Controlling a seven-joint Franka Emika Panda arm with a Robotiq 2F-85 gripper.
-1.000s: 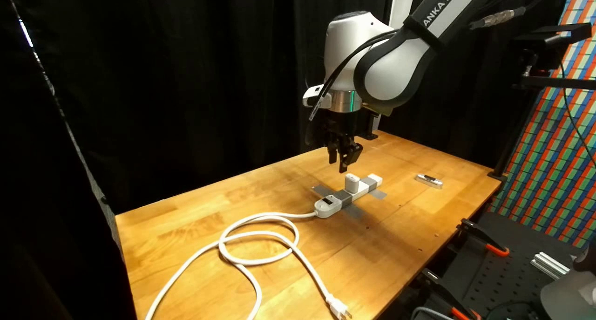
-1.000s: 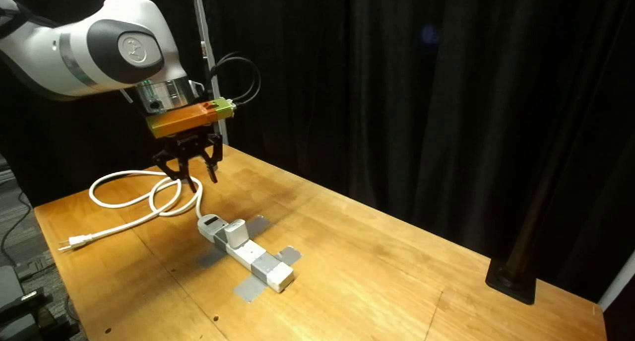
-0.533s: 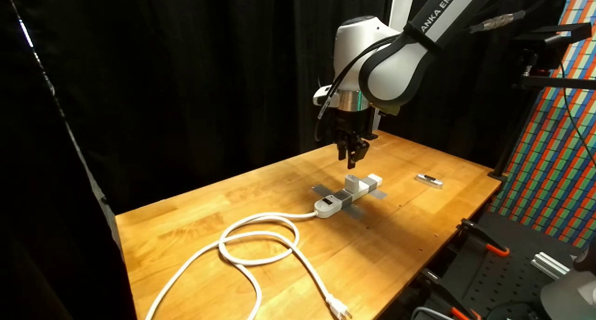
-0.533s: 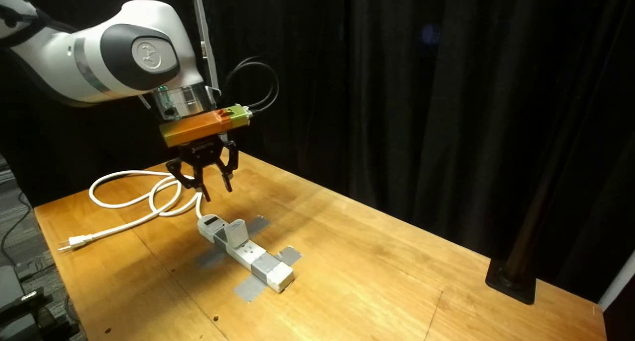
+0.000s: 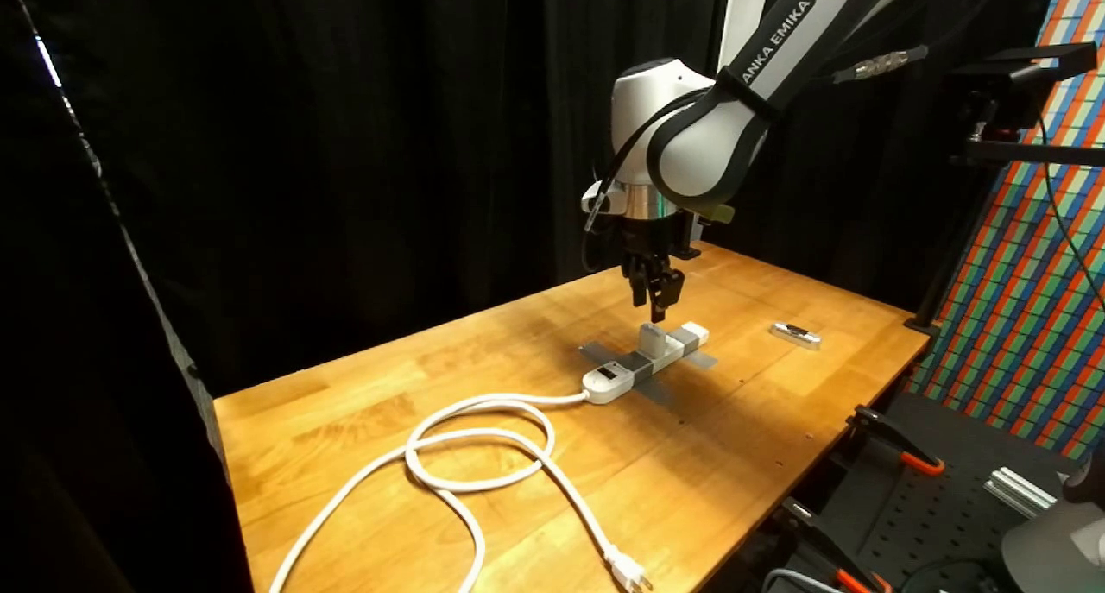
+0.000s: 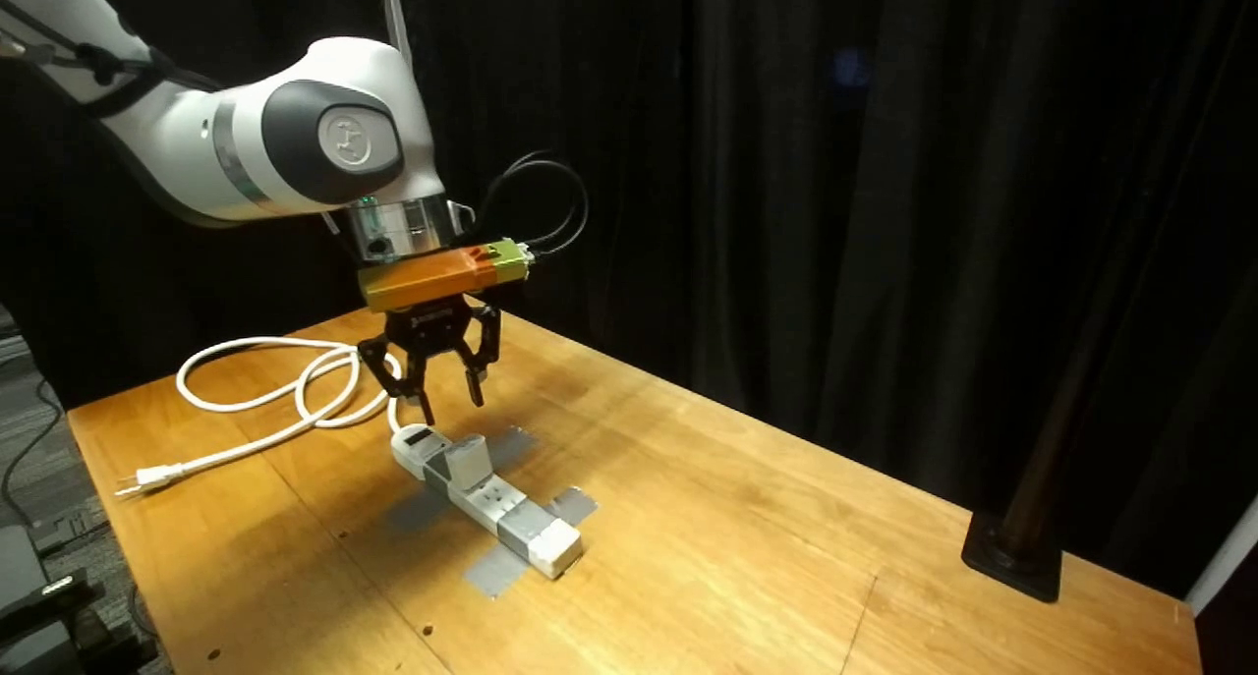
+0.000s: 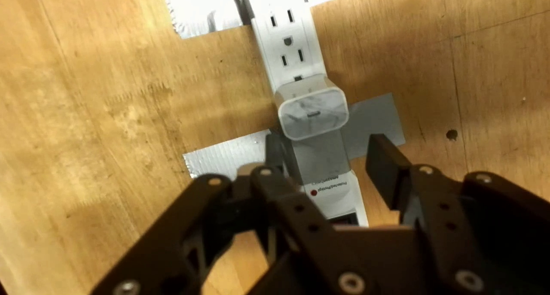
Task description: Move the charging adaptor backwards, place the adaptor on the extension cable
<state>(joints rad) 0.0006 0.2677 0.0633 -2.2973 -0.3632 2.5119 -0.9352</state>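
The cord (image 5: 470, 487) shows in both exterior views alone, where the end effector (image 6: 453, 414), parted and empty, hangs closer than before at about twelve o'clock from the adaptor (image 7: 312, 108) standing on the strip (image 6: 485, 500).

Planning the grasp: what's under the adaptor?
The power strip: the adaptor stands on it, beside a band of grey tape. Its underside and the face beneath are covered, so whether it's plugged in can't be seen.
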